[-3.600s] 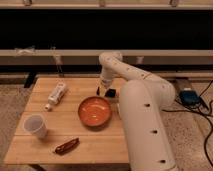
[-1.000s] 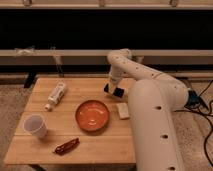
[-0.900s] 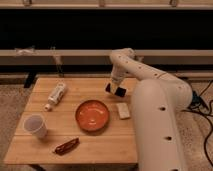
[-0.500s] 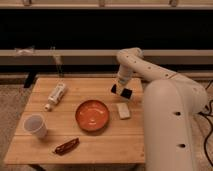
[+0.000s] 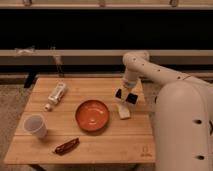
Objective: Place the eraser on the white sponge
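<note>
The claw (image 5: 126, 95) hangs near the right edge of the bench (image 5: 100, 142). I cannot tell if it grips the eraser. The white sponge (image 5: 123, 111) lies just below it, toward the front edge.

A round orange bowl (image 5: 92, 115), white plastic cup (image 5: 35, 125), white tube-like bottle (image 5: 55, 95) and dark brown wrapped bar (image 5: 66, 146) lie on a wooden table (image 5: 100, 145).
</note>
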Tool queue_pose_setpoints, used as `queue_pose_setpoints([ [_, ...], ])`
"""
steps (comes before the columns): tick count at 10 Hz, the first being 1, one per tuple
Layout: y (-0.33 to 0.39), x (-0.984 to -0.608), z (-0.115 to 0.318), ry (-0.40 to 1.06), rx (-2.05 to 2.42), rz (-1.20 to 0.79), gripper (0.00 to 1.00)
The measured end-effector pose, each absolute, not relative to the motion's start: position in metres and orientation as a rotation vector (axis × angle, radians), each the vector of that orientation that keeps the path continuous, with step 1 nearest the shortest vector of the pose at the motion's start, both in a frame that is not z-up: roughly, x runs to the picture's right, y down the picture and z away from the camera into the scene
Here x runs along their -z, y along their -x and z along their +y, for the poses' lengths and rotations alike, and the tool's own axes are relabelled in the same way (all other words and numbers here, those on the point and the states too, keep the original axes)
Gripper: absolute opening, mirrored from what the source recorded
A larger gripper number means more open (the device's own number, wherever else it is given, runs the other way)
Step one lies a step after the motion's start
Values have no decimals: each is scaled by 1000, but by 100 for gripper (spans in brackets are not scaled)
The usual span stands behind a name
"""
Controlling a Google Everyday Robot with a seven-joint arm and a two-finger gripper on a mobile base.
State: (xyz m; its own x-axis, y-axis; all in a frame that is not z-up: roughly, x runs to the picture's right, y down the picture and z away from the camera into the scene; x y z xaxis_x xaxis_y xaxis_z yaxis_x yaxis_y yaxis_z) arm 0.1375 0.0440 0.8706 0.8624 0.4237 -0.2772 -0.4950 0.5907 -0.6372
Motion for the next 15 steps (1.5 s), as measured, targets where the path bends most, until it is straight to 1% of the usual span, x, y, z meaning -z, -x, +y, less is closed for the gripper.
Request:
queue_pose_setpoints([
  [4, -126, -853, 77, 821, -491, 90, 0],
  [7, -117, -848, 92, 841, -453, 73, 0],
  [8, -115, -848, 95, 845, -445, 72, 2],
  [9, -115, -848, 97, 847, -442, 74, 9],
  [10, -113, -851, 100, 852, -440, 77, 18],
  [15, -106, -862, 108, 862, -434, 85, 69],
])
